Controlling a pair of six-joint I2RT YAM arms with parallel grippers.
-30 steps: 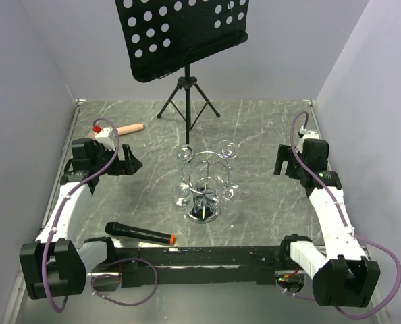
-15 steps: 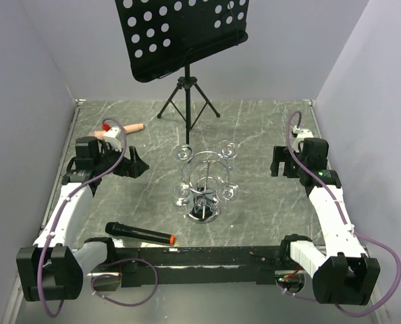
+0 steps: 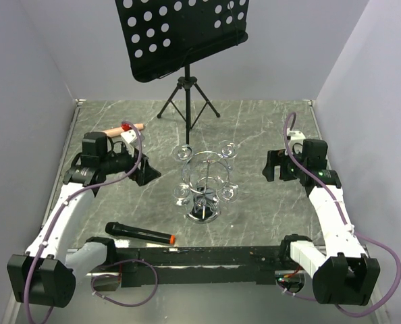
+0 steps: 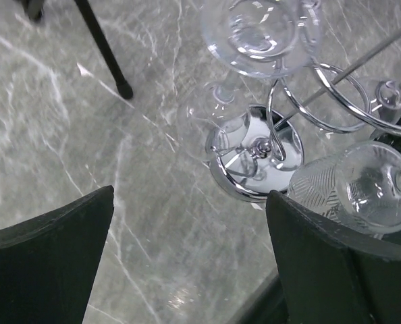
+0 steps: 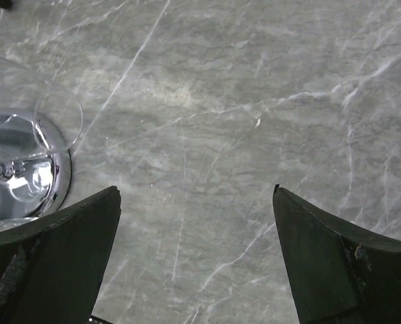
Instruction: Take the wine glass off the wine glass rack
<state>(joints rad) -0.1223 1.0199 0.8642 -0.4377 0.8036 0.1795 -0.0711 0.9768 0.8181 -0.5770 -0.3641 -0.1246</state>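
Jaws on left gripper (image 3: 146,177) and right gripper (image 3: 271,166) gape empty; best cup 1 wine glass (image 3: 181,195) gently, sliding it off the wine glass rack (image 3: 204,177).

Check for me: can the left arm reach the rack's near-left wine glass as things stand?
Probably yes. The left gripper is open and beside the wine glass rack, with only bare table between it and that wine glass.

Lab test cell: blank white walls (image 3: 25,67) around a marble-patterned tabletop (image 3: 254,128) with two robot arms (image 3: 64,210).
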